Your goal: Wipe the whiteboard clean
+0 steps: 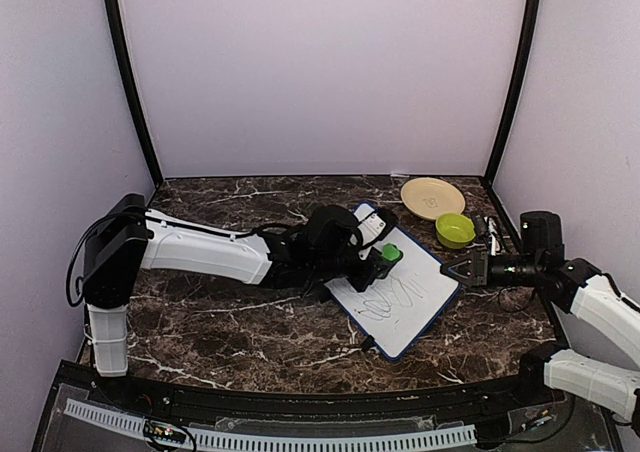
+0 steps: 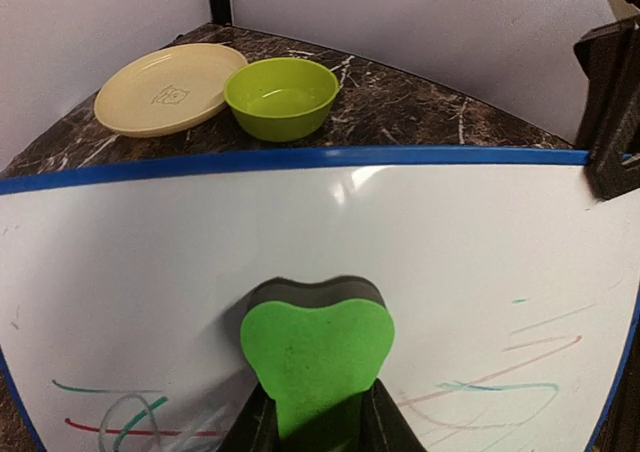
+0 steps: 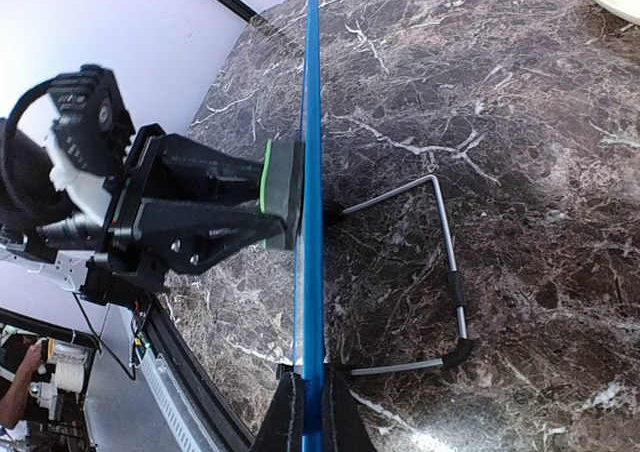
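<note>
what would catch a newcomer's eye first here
The bright green eraser, pinched in the left gripper and pressed flat on the whiteboard at mid-table, with pen scribbles on its near half. Next, the right gripper clamping the board's right edge, with a tan plate and green bowl beyond at the back right.

**Veined dark desk carrying a board, a plate and a bowl**

The desk [image 1: 220,322] is dark brown marble-patterned stone with white veins, closed in by pale walls. The whiteboard [image 1: 415,294] stands on it at an angle, propped up off the surface by a wire stand [image 3: 450,272] that rests on the stone. Behind the whiteboard, toward the far right corner, sits a tan plate [image 1: 432,196]. A lime-green bowl [image 1: 455,230] sits just beside that plate, nearer the whiteboard's far right edge. To the right of the whiteboard, past the bowl, the desk is bare.
</note>
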Action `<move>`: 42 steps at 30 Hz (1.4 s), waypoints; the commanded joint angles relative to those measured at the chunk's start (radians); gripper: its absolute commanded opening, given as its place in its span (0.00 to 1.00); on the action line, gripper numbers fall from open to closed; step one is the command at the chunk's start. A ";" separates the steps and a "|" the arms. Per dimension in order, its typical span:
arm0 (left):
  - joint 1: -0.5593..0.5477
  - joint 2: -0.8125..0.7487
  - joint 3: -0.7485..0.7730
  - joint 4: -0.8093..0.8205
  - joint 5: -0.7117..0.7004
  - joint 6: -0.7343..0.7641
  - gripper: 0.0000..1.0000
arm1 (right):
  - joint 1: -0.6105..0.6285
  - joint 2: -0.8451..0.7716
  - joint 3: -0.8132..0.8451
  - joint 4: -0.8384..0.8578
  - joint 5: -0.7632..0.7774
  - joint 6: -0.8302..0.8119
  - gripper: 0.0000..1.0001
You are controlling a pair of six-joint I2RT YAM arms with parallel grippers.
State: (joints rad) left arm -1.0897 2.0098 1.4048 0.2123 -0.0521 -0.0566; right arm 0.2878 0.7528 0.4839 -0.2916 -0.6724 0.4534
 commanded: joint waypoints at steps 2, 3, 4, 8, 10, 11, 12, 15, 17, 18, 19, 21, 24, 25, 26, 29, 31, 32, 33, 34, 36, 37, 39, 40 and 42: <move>0.118 -0.036 -0.088 0.021 0.000 -0.063 0.00 | 0.010 -0.007 0.001 0.016 -0.039 -0.017 0.00; 0.132 -0.034 -0.089 0.018 -0.004 -0.065 0.00 | 0.010 -0.006 0.002 0.016 -0.040 -0.019 0.00; 0.138 -0.030 -0.091 0.011 -0.009 -0.067 0.00 | 0.010 -0.007 0.002 0.016 -0.039 -0.018 0.00; 0.179 -0.030 -0.117 0.005 -0.027 -0.105 0.00 | 0.010 -0.009 0.002 0.016 -0.039 -0.019 0.00; 0.194 -0.035 -0.132 0.004 -0.038 -0.129 0.00 | 0.009 -0.008 0.002 0.015 -0.040 -0.019 0.00; 0.197 -0.037 -0.141 0.006 -0.044 -0.132 0.00 | 0.010 -0.008 0.001 0.015 -0.040 -0.019 0.00; 0.199 -0.038 -0.145 0.009 -0.047 -0.137 0.00 | 0.010 -0.008 0.001 0.016 -0.039 -0.019 0.00; 0.199 -0.039 -0.156 0.018 -0.038 -0.136 0.00 | 0.010 -0.009 0.001 0.016 -0.039 -0.018 0.00; 0.196 -0.041 -0.163 0.036 -0.008 -0.133 0.00 | 0.010 -0.009 0.002 0.016 -0.039 -0.019 0.00; 0.189 -0.042 -0.166 0.055 0.009 -0.123 0.00 | 0.011 -0.008 0.001 0.016 -0.039 -0.019 0.00; 0.181 -0.042 -0.169 0.070 0.014 -0.113 0.00 | 0.010 -0.008 0.002 0.016 -0.039 -0.020 0.00; 0.152 -0.040 -0.166 0.083 0.007 -0.076 0.00 | 0.010 -0.009 0.002 0.016 -0.039 -0.019 0.00; 0.098 -0.034 -0.158 0.098 -0.017 -0.022 0.00 | 0.010 -0.007 0.002 0.016 -0.039 -0.018 0.00; 0.090 -0.032 -0.156 0.102 -0.018 -0.017 0.00 | 0.010 -0.007 0.002 0.016 -0.039 -0.019 0.00; 0.075 -0.031 -0.151 0.103 -0.012 -0.013 0.00 | 0.010 -0.007 0.002 0.016 -0.041 -0.018 0.00; 0.044 -0.026 -0.136 0.096 -0.012 -0.008 0.00 | 0.010 -0.007 0.003 0.015 -0.039 -0.018 0.00; 0.030 -0.022 -0.127 0.091 -0.011 -0.003 0.00 | 0.010 -0.007 0.002 0.015 -0.039 -0.019 0.00; 0.027 -0.023 -0.119 0.088 -0.012 -0.002 0.00 | 0.010 -0.006 0.002 0.015 -0.039 -0.018 0.00; 0.024 -0.024 -0.114 0.077 -0.020 -0.003 0.00 | 0.010 -0.006 0.003 0.016 -0.039 -0.019 0.00; 0.024 -0.025 -0.104 0.061 -0.026 -0.008 0.00 | 0.010 -0.007 0.003 0.016 -0.039 -0.019 0.00; 0.025 -0.027 -0.086 0.034 -0.052 -0.010 0.00 | 0.010 -0.008 0.002 0.016 -0.038 -0.019 0.00; 0.025 -0.025 -0.069 0.023 -0.059 -0.006 0.00 | 0.011 -0.007 0.002 0.017 -0.039 -0.019 0.00; 0.022 -0.018 -0.037 -0.010 -0.053 -0.002 0.00 | 0.010 -0.005 0.003 0.017 -0.039 -0.019 0.00; 0.019 -0.015 -0.027 -0.027 -0.051 -0.002 0.00 | 0.010 -0.005 0.002 0.017 -0.039 -0.018 0.00; -0.001 -0.007 -0.006 -0.039 -0.053 0.013 0.00 | 0.010 -0.007 0.002 0.017 -0.038 -0.019 0.00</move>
State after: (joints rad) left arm -1.0626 1.9869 1.3453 0.2367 -0.1093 -0.0746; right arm 0.2878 0.7525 0.4839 -0.2913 -0.6651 0.4534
